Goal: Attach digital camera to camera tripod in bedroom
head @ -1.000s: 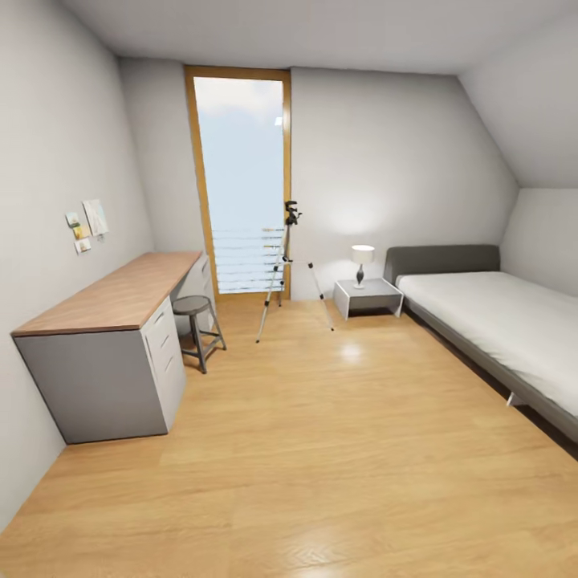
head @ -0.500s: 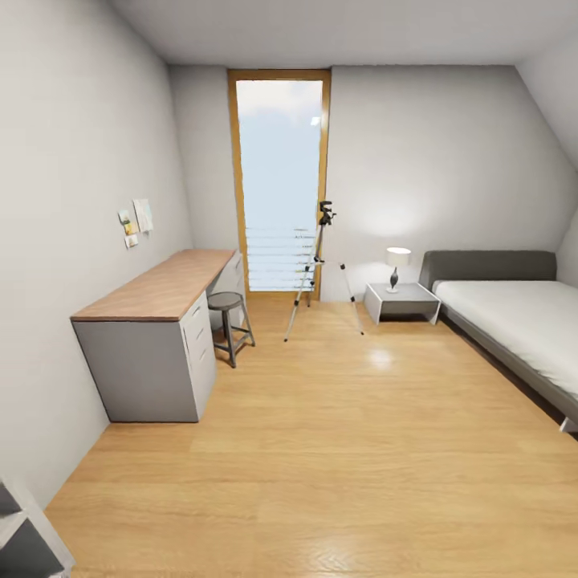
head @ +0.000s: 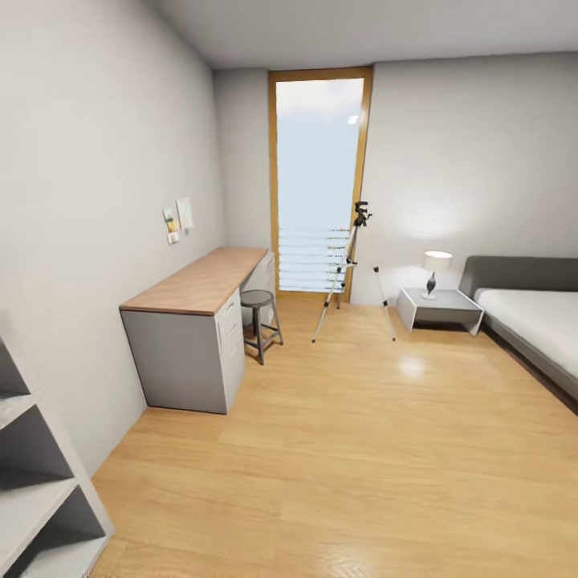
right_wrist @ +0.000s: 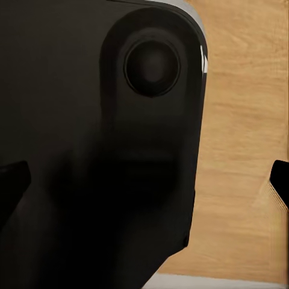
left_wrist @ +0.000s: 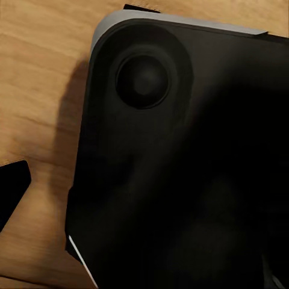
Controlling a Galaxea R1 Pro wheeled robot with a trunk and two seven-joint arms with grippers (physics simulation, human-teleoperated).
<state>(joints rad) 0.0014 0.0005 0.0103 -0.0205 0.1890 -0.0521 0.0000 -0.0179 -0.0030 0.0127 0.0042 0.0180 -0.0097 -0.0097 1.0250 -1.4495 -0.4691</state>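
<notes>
The camera tripod [head: 352,273] stands on the wood floor at the far end of the bedroom, by the tall window. Its silver legs are spread and its black head [head: 360,213] is at the top. The digital camera is out of view. In the right wrist view my right gripper [right_wrist: 144,180] is open, its dark fingertips [right_wrist: 13,180] wide apart over the robot's black base and the floor. In the left wrist view one dark fingertip [left_wrist: 12,186] of my left gripper sits far out to the side, and nothing is held.
A wood-topped grey desk [head: 201,282] runs along the left wall with a round stool [head: 258,299] beside it. A white nightstand [head: 453,303] with a lamp [head: 436,263] and a grey bed [head: 534,317] stand at right. A grey shelf unit [head: 36,482] is near left.
The head view has swung left, so the desk, tripod and bed sit further right in the picture. The grey shelf unit has come into view at the lower left.
</notes>
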